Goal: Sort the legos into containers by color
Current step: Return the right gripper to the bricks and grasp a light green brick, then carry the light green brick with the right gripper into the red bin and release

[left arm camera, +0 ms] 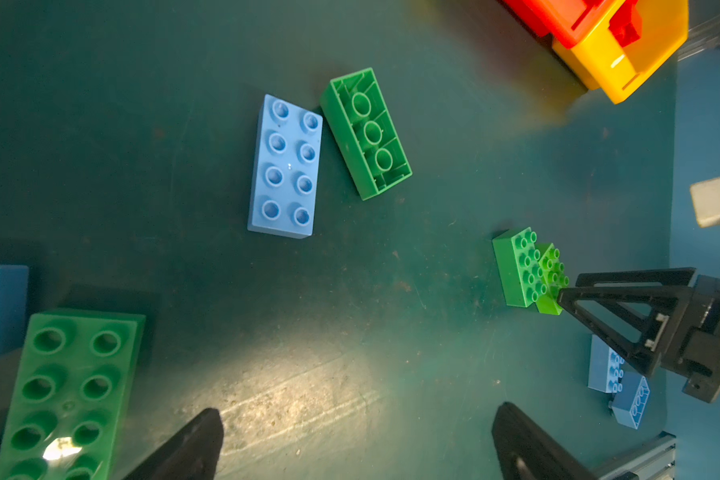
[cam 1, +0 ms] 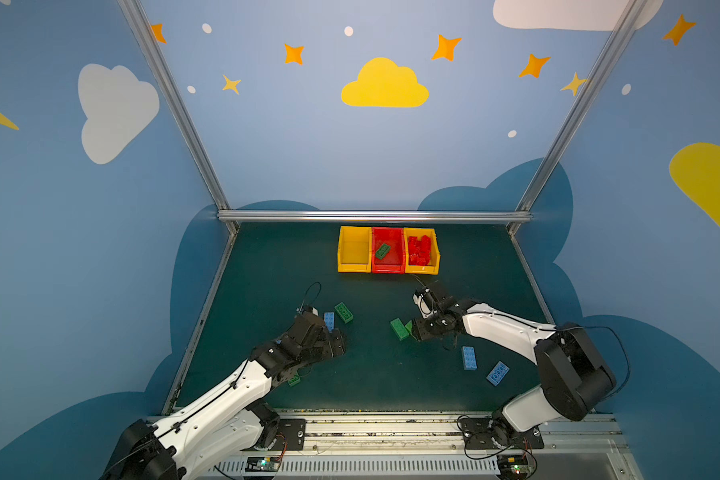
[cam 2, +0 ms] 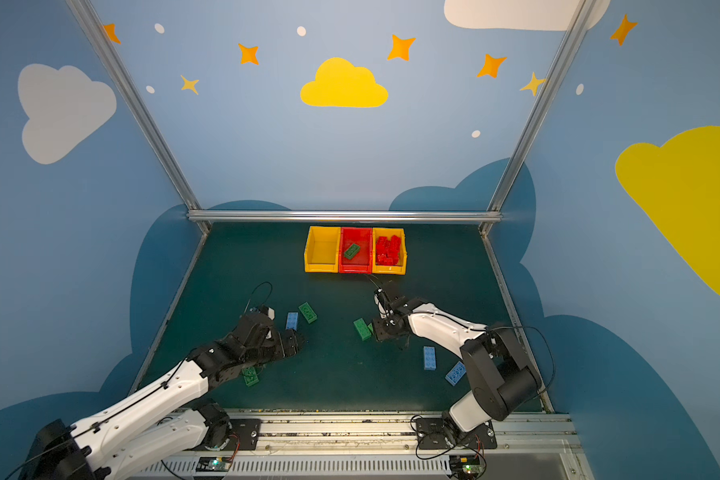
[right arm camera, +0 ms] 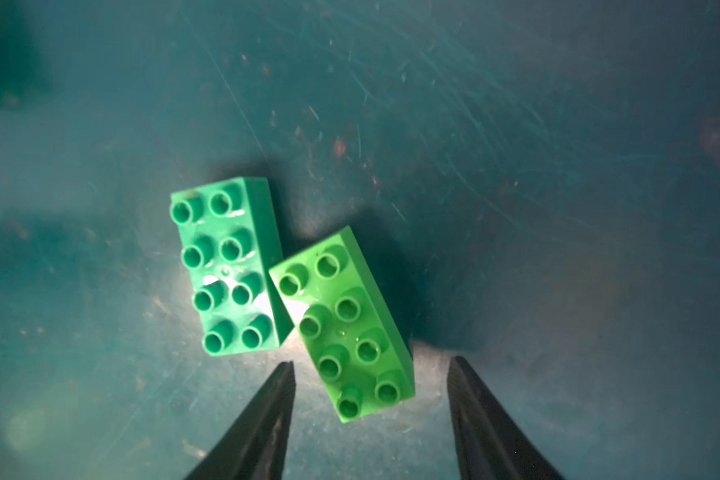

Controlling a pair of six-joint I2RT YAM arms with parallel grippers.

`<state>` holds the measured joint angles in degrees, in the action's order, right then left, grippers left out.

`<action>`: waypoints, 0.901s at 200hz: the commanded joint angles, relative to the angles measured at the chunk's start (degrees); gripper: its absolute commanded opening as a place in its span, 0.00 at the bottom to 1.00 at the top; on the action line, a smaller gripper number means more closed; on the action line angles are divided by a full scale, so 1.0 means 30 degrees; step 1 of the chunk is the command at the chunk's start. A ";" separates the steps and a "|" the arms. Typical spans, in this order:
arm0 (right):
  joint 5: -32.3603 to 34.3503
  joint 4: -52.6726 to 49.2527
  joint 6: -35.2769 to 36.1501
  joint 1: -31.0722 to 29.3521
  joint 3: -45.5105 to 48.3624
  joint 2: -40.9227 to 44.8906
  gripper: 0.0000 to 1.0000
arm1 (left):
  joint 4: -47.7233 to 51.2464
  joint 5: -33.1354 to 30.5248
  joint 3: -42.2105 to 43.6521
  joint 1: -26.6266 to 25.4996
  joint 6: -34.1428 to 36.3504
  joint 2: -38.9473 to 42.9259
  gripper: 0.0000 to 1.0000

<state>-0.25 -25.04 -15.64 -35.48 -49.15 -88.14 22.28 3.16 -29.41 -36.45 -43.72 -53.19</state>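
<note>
Our right gripper (right arm camera: 373, 361) has its jaws partly apart. They straddle the near end of a light green 2x4 brick (right arm camera: 346, 328) with a gap on each side, gripping nothing. That brick lies studs up on the dark green mat (right arm camera: 516, 166), one corner touching a darker green 2x4 brick (right arm camera: 225, 266). Our left gripper (left arm camera: 358, 411) stands wide over the mat, near a light blue 2x4 brick (left arm camera: 285, 166) with an upside-down green brick (left arm camera: 366, 133) just beside it. By our right arm lie a second blue brick (cam 1: 469, 358) and a third blue brick (cam 1: 497, 372). At the back, three bins touch in a row: a left-end yellow bin (cam 1: 353, 269), a red bin (cam 1: 387, 269) holding one green brick (cam 1: 383, 251), and a right-end yellow bin (cam 1: 421, 270) holding red bricks (cam 1: 419, 249).
</note>
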 commanded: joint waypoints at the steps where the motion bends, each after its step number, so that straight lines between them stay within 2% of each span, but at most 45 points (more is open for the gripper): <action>1: -0.0004 -0.0301 0.0291 0.0041 0.0181 -0.0133 0.55 | -0.0279 -0.0027 -0.0627 -0.0096 0.0242 -0.0250 1.00; 76: -0.0591 0.0083 0.0612 -0.0008 -0.0607 -0.1805 0.52 | -0.0192 -0.0310 -0.0817 -0.0097 0.0365 -0.0460 1.00; 112: -0.0620 -0.0019 0.0555 -0.0088 -0.0894 -0.2028 0.31 | -0.0234 -0.0368 -0.1135 -0.0098 0.0621 -0.1054 1.00; 128: -0.0592 -0.0284 0.0504 -0.0067 -0.1226 -0.1926 0.27 | -0.0235 -0.0451 -0.1368 -0.0097 0.0786 -0.1357 1.00; 160: -0.0371 -0.1253 0.0689 -0.0067 -0.2766 -0.1422 0.26 | -0.0185 -0.0884 -0.1917 -0.0083 0.0972 -0.1936 1.00; 180: -0.0195 -0.1799 0.1013 0.0019 -0.4845 -0.1718 0.27 | -0.0274 -0.1310 -0.2221 0.0016 0.1239 -0.2156 1.00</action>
<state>-1.43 -28.05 -13.93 -35.51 -56.66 -93.38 21.63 1.72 -34.20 -36.56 -41.80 -59.09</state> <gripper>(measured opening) 0.299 0.998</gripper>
